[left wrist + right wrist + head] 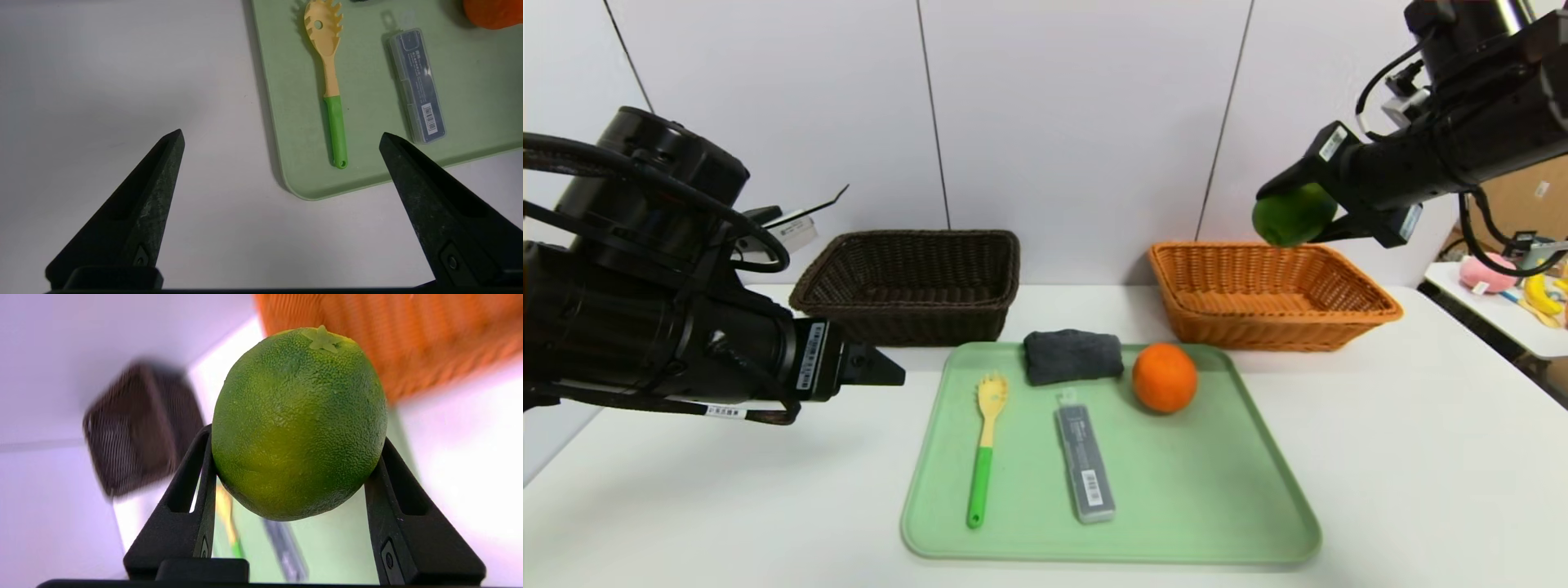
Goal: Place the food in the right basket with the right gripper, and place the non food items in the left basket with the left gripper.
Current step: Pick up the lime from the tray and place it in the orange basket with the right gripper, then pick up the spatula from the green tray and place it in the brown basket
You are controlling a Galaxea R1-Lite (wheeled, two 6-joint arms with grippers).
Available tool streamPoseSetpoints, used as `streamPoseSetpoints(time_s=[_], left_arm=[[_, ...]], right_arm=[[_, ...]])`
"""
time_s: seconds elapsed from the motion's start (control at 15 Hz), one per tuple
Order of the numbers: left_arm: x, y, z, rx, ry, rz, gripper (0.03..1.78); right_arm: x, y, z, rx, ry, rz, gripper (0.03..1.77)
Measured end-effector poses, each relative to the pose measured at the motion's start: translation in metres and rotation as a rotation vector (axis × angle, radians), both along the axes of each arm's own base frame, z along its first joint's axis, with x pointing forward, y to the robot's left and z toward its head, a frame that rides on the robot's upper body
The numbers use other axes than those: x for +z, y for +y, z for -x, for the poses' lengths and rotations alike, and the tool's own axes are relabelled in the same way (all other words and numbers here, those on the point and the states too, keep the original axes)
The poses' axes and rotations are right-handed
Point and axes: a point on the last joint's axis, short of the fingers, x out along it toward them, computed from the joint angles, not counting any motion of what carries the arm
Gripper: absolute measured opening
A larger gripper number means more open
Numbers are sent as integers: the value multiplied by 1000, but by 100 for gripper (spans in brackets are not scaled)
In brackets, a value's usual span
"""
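My right gripper (1286, 214) is shut on the green citrus fruit (1293, 214) (299, 422), holding it in the air above the back of the orange-tan right basket (1339, 315). The orange fruit (1165, 376) lies on the pale green tray (1176, 523), beside the rolled dark grey towel (1072, 356). The yellow fork-spoon with green handle (984, 445) (329, 77) and the grey barcoded case (1085, 463) (416, 85) lie on the tray too. My left gripper (894, 377) (282, 136) hangs open over the table left of the tray. The dark brown left basket (911, 286) stands at the back.
A side table at the far right holds bananas (1543, 294) and a pink toy (1482, 273). White wall panels close off the back. The white table (1421, 457) runs wide on both sides of the tray.
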Motion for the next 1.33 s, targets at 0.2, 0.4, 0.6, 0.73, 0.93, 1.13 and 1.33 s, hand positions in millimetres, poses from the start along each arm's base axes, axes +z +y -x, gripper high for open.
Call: streamPoseSetpoints(time_s=[0.2,0.4,0.6,0.73,0.93,1.13,1.33], left_arm=[[0,-1,0,-1,1,-3,169],[-1,-1,0,-3,1,-5,169],[-2,-2,-2,-2,5,-6,169],[-3,-2,-3,-2,6,-6,169],[-3,-4,-6,-2,0,-1,169],[2,-4,-7,-3,-17,9,169],[14,-11,-13,-8,-49,30,169]], right_arm=[[-32,-14,-48,-81,-35,48,100],[-72,-24,-83,-108,9,77,100],[-104,-25,-107,-133,33,100,115],[-116,-26,-115,-133,38,113,128],[-124,-26,-119,-126,50,127,142],[-111,-27,-113,-128,23,128,151],[-65,-19,-85,-106,-59,118,158]])
